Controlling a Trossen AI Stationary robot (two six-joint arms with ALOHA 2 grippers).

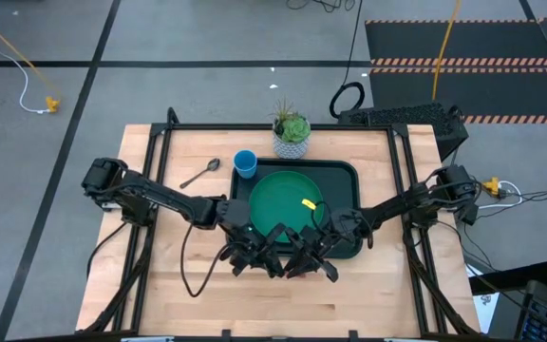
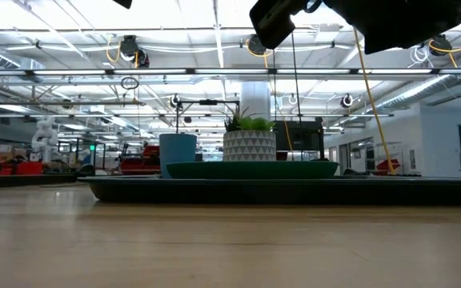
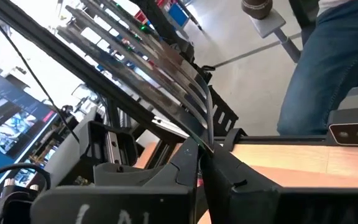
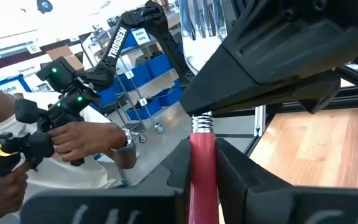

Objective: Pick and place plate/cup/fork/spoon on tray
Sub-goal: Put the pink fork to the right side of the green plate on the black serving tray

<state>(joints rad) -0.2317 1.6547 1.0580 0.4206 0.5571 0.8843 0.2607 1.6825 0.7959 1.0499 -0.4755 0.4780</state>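
Note:
The green plate (image 1: 283,195) lies in the dark tray (image 1: 351,173). The blue cup (image 1: 245,163) stands in the tray's far left corner, and the silver spoon (image 1: 200,173) lies left of it. My left gripper (image 1: 257,255) and my right gripper (image 1: 304,260) meet above the tray's near edge, raised off the table. Both are shut on the fork: its red handle (image 4: 202,165) shows in the right wrist view and its silvery head (image 3: 188,74) in the left wrist view. In the high view the grippers hide the fork. My left gripper pinches the fork between its two fingers at the neck just below the silvery head (image 3: 199,163); the tines stick out past the fingertips. The fork is lifted clear of the table. My right gripper pinches the red handle (image 4: 202,177) between its two fingers, just behind the silver collar (image 4: 202,123). The fingers lie along the fork, which runs straight out past them into the left gripper.
A potted green plant (image 1: 292,133) stands at the tray's far edge. A small yellow piece (image 1: 307,202) lies on the plate. Bare wood lies near and left of the tray. A person's legs (image 3: 334,56) and hand (image 4: 86,140) show beyond the table.

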